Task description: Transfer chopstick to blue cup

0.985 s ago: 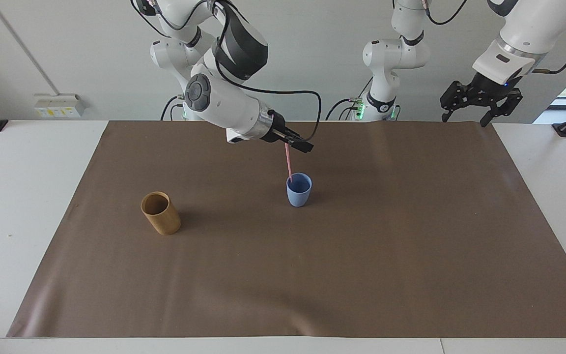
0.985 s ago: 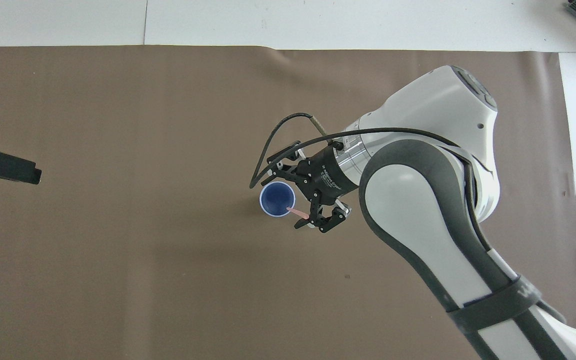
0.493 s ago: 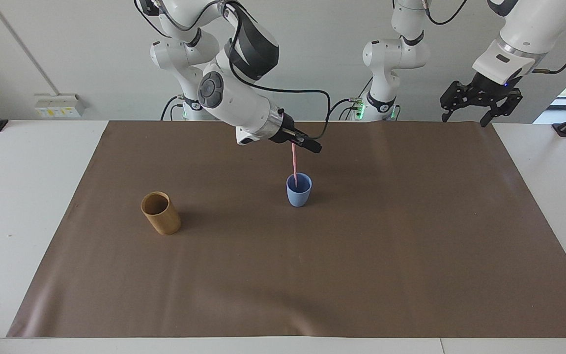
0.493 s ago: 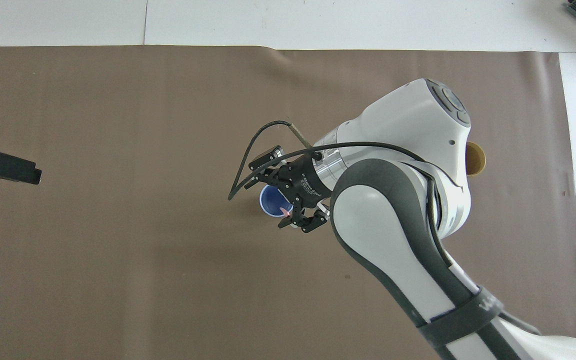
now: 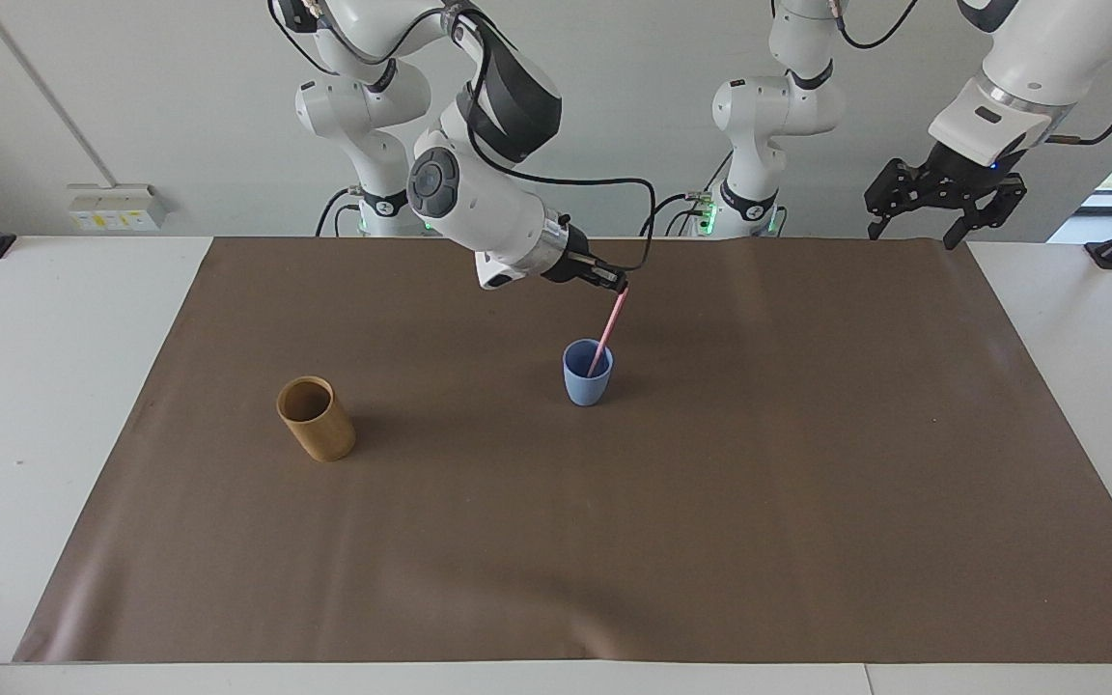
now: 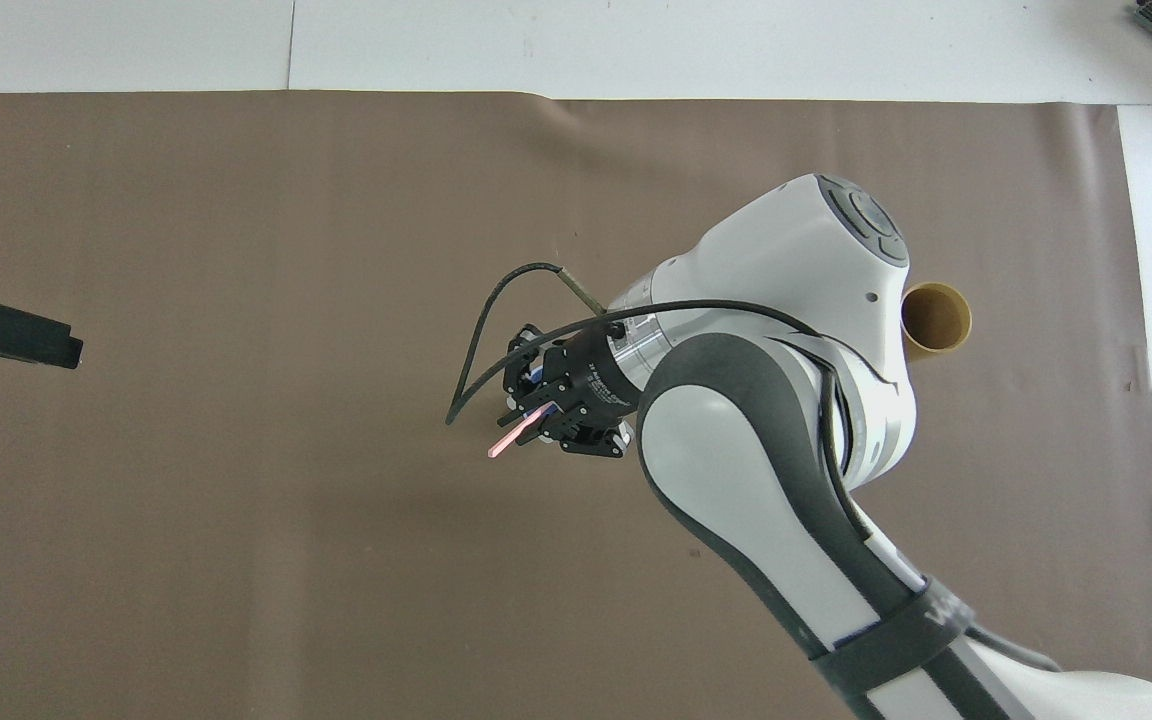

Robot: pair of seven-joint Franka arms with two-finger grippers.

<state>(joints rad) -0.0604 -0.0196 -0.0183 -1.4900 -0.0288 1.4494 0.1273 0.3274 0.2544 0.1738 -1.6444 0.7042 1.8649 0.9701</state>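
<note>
The blue cup [image 5: 587, 379] stands near the middle of the brown mat. The pale pink chopstick [image 5: 607, 334] stands in it, lower end inside, leaning toward the left arm's end of the table. My right gripper [image 5: 618, 283] hovers over the cup, fingers drawn together, tips right at the stick's upper end; I cannot tell whether they touch. From overhead the right gripper [image 6: 536, 410] hides most of the cup [image 6: 533, 378], and the chopstick [image 6: 516, 434] pokes out from under it. My left gripper [image 5: 942, 208] waits open, raised over the left arm's end of the mat.
A tan bamboo-looking cup [image 5: 316, 418] stands on the brown mat [image 5: 807, 502] toward the right arm's end, a little farther from the robots than the blue cup; overhead it shows beside the right arm's wrist [image 6: 936, 318]. White table borders the mat.
The right gripper has swung across over the cup toward the left arm's end and drawn its fingers together. The chopstick tipped from nearly upright to leaning that way. The left arm has not moved.
</note>
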